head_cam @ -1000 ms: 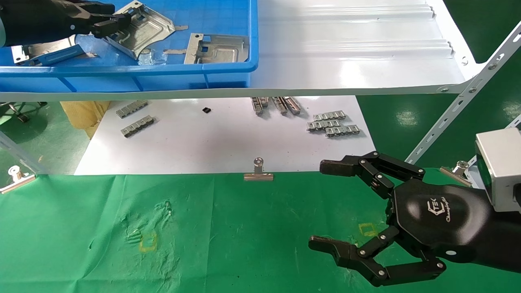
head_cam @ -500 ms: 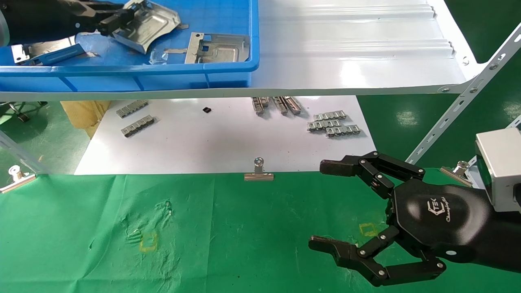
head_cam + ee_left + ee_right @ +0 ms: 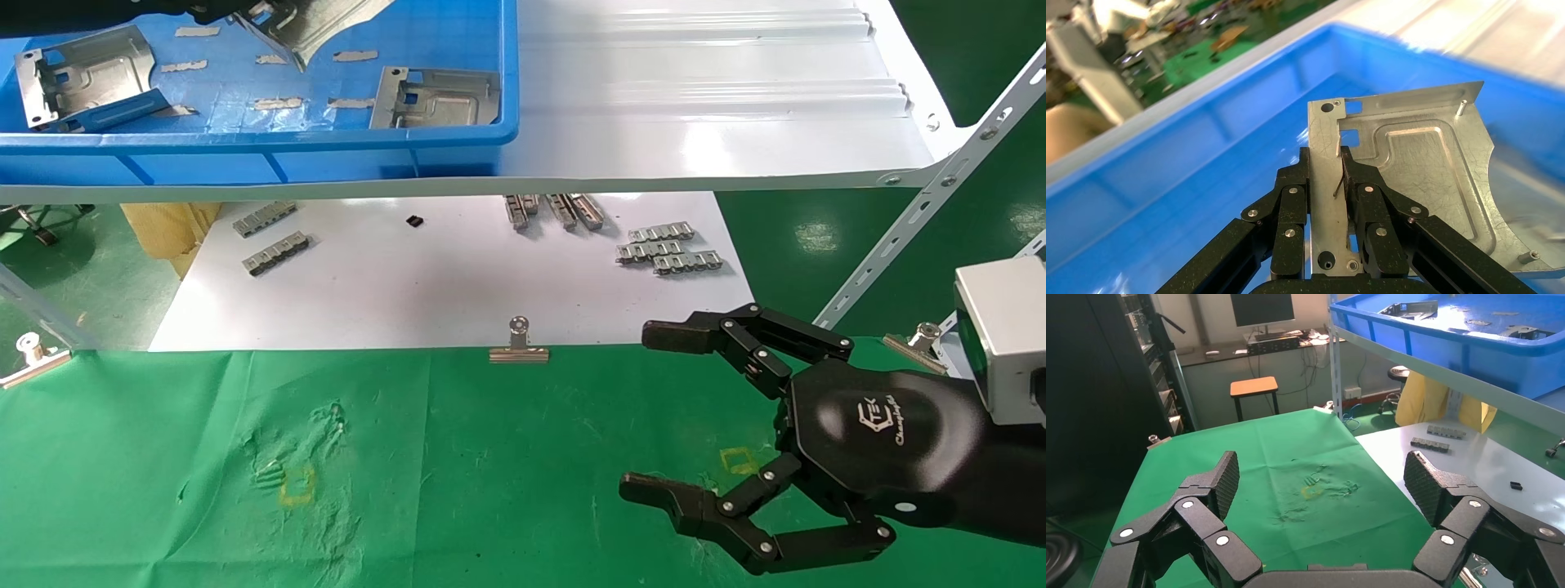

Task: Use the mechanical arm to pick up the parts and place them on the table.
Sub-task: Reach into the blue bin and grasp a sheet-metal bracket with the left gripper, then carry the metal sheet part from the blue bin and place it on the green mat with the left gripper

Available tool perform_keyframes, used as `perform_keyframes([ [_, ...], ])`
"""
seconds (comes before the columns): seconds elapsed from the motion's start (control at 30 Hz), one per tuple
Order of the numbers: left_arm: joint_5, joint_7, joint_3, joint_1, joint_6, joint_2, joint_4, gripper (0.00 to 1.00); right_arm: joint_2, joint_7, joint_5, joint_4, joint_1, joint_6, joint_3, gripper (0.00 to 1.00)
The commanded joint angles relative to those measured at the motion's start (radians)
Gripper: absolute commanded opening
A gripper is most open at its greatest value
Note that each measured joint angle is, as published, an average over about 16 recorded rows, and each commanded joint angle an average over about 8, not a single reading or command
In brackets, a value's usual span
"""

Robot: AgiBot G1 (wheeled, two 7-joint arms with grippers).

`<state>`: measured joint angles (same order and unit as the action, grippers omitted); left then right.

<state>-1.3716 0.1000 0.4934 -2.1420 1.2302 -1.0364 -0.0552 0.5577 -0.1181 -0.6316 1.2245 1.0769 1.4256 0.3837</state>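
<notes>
Pinched between my left hand's (image 3: 1326,202) black fingers (image 3: 1289,208) is a shiny stamped metal plate (image 3: 1413,177), gripped along its drilled edge and held above the floor of the blue bin (image 3: 458,135) on the glossy white ribbed shelf (image 3: 695,98). From the head view, only a corner of that plate (image 3: 327,20) shows at the top edge. Two more plates lie flat in the bin, one at its left end (image 3: 82,73) and one near its right wall (image 3: 433,98). My right hand (image 3: 719,425) hovers over the green cloth table (image 3: 449,474), fingers spread wide and holding nothing, near a small yellow square mark (image 3: 739,460). Grey notched strips (image 3: 670,249) rest on the flat white sheet (image 3: 449,286).
</notes>
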Motion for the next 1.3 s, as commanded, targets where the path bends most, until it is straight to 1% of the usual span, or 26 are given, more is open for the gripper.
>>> perform_keyframes([
  [0.03, 0.010, 0.010, -0.007, -0.004, 0.041, 0.010, -0.004, 0.00, 0.000, 0.000, 0.000, 0.000, 0.000, 0.000, 0.000, 1.00],
  [0.27, 0.039, 0.056, -0.016, -0.002, 0.290, 0.036, -0.039, 0.00, 0.000, 0.000, 0.000, 0.000, 0.000, 0.000, 0.000, 1.00],
  [0.4, 0.070, 0.069, -0.011, 0.022, 0.371, 0.047, -0.104, 0.00, 0.000, 0.000, 0.000, 0.000, 0.000, 0.000, 0.000, 1.00],
  [0.47, 0.098, 0.067, -0.001, 0.047, 0.379, 0.060, -0.163, 0.00, 0.000, 0.000, 0.000, 0.000, 0.000, 0.000, 0.000, 1.00],
  [0.57, 0.168, 0.048, 0.026, 0.107, 0.382, 0.101, -0.294, 0.00, 0.000, 0.000, 0.000, 0.000, 0.000, 0.000, 0.000, 1.00],
  [0.77, 0.369, -0.015, 0.115, 0.246, 0.375, 0.240, -0.608, 0.00, 0.000, 0.000, 0.000, 0.000, 0.000, 0.000, 0.000, 1.00],
  [0.9, 0.444, -0.020, 0.179, 0.294, 0.367, 0.318, -0.726, 0.00, 0.000, 0.000, 0.000, 0.000, 0.000, 0.000, 0.000, 1.00],
  [1.0, 0.447, 0.021, 0.228, 0.317, 0.363, 0.357, -0.755, 0.00, 0.000, 0.000, 0.000, 0.000, 0.000, 0.000, 0.000, 1.00],
  [1.1, 0.429, 0.088, 0.274, 0.335, 0.359, 0.380, -0.746, 0.00, 0.000, 0.000, 0.000, 0.000, 0.000, 0.000, 0.000, 1.00],
  [1.3, 0.387, 0.224, 0.343, 0.360, 0.351, 0.376, -0.650, 0.00, 0.000, 0.000, 0.000, 0.000, 0.000, 0.000, 0.000, 1.00],
])
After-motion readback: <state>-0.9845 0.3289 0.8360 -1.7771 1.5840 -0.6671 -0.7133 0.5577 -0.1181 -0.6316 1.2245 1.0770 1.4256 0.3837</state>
